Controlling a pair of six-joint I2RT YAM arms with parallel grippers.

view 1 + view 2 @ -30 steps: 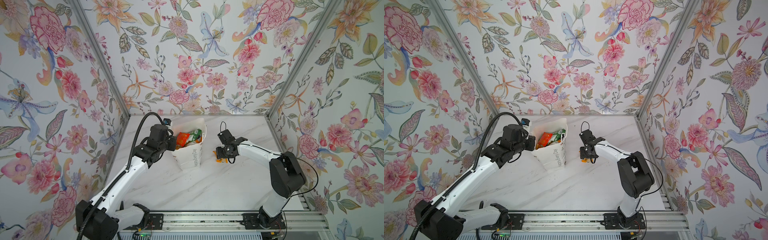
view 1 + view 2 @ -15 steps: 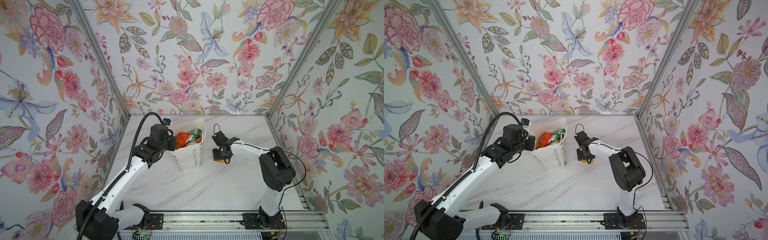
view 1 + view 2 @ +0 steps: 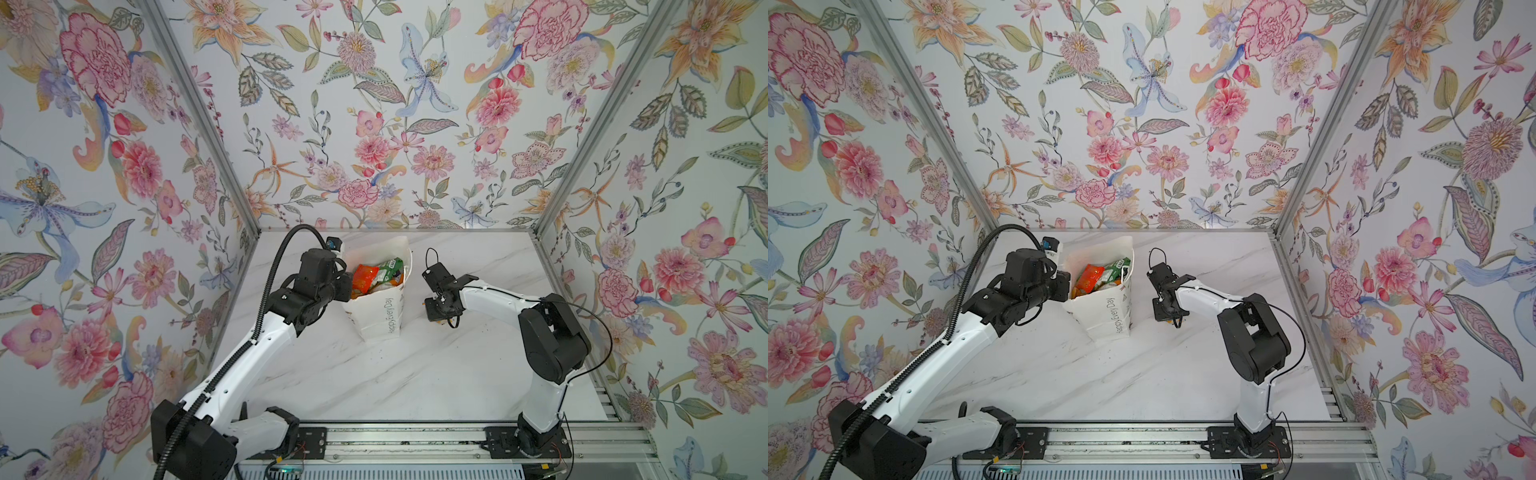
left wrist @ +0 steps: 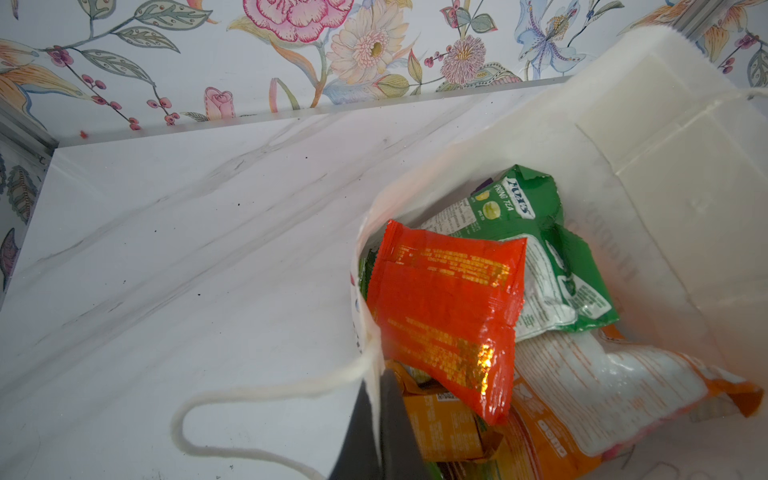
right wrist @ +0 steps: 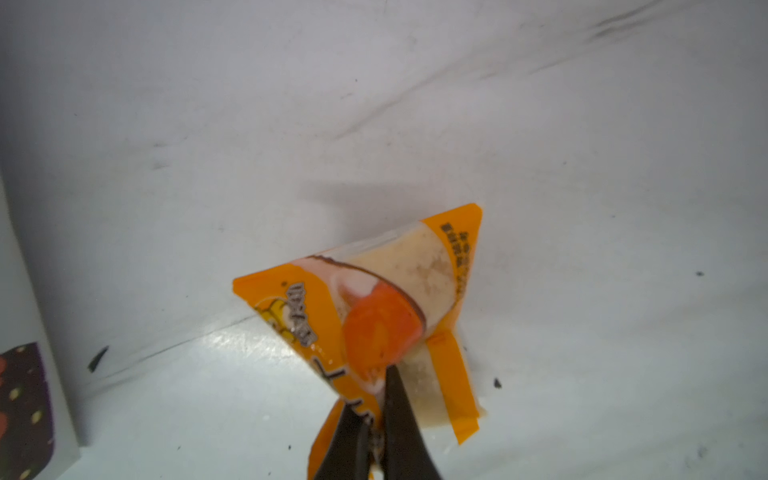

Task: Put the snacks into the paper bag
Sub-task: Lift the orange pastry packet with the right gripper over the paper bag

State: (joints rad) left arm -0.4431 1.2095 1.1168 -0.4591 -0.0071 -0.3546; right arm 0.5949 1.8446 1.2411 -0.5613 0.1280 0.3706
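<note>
Your left gripper (image 4: 376,419) is pressed together on the left rim of the paper bag (image 3: 376,318), pinching the paper just beside the spot where a white cord handle (image 4: 249,395) leaves it. The cord loops out over the marble table (image 3: 374,374).

The bag stands upright toward the far side of the table, a little left of the middle, with its mouth open and its grey lettering on the near face in both top views.

Inside it, a red-orange foil pack (image 4: 444,307) lies on top. A green candy bag (image 4: 519,199) sits partly under it on the far side. An orange-and-white packet (image 4: 602,390) lies lower down against the bag's wall, and a small orange packet (image 4: 444,424) shows just beside your gripper's fingers.

Your right gripper (image 5: 374,428) is closed on one edge of an orange sachet (image 5: 374,316), which sits tilted with one corner raised. This gripper works to the right of the bag, near it but not touching it, low over the table in a top view (image 3: 436,311). You cannot tell from these views whether the sachet is clear of the table or touching it.
</note>
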